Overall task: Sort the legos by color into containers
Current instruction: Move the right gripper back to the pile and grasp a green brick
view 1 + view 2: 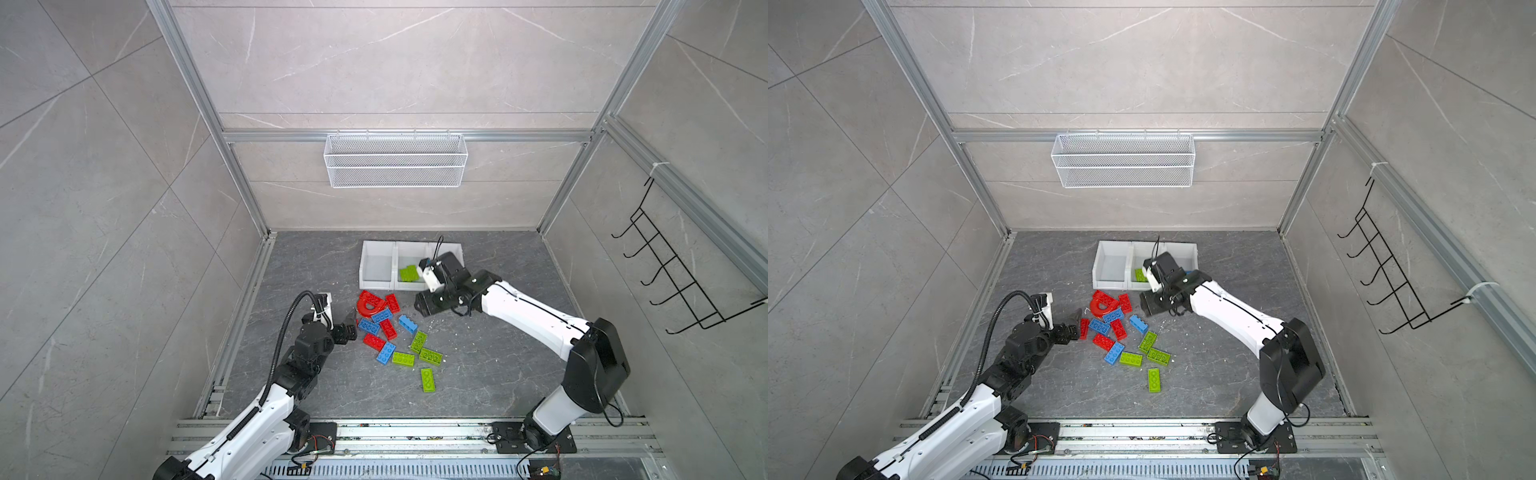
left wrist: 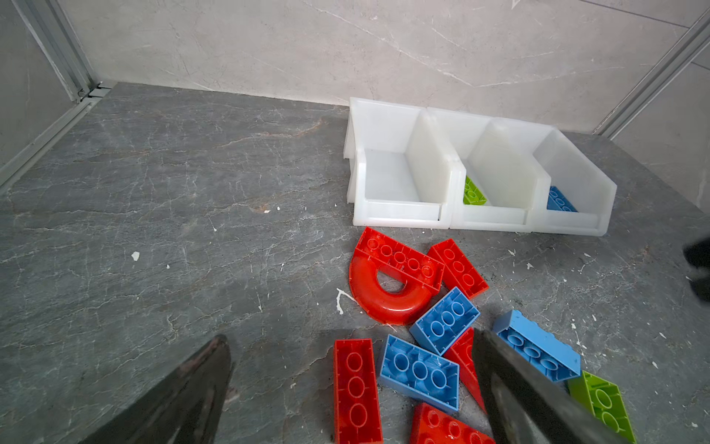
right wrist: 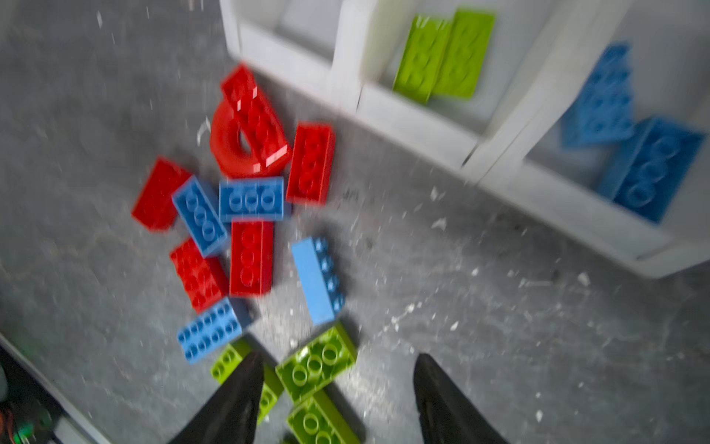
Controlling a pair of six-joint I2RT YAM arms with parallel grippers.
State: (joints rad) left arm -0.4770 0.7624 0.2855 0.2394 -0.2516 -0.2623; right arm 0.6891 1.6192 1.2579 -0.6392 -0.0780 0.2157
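1. Nearest the arm bases, four green legos (image 1: 428, 379) lie loose on the surface (image 1: 498, 374). Three are bunched close and one lies apart.
2. The right end effector (image 3: 337, 356) hangs beyond that bunch, its jaws parted to a middling width with nothing between them. Its wrist view is blurred, so its alignment cannot be judged. An off-centre close would likely shove one brick into its neighbour rather than grip it.
3. Just beyond, the red and blue legos (image 1: 384, 328) sit packed together, several touching. The red arch (image 2: 369, 296) lies at the pile's far edge.
4. The left end effector (image 2: 349, 337) is spread wide and empty, low beside this pile, with one finger (image 2: 511, 376) over red and blue bricks. Closing from here could gather two colours at once or drag a neighbour along.
5. Both arms face the same small pile, so reaching in together risks a clash over it.
6. Farthest back stand the containers (image 2: 403, 222).
   - The middle bin holds green bricks (image 3: 442, 54).
   - The end bin nearer the right arm holds blue bricks (image 3: 599, 103).
   - The end bin nearer the left arm holds nothing and is presumably for red.
   - In both top views the right arm's wrist hangs above the row, so a low sweep could knock the light bins.
   - A brick dropped near a low front lip could tumble out.
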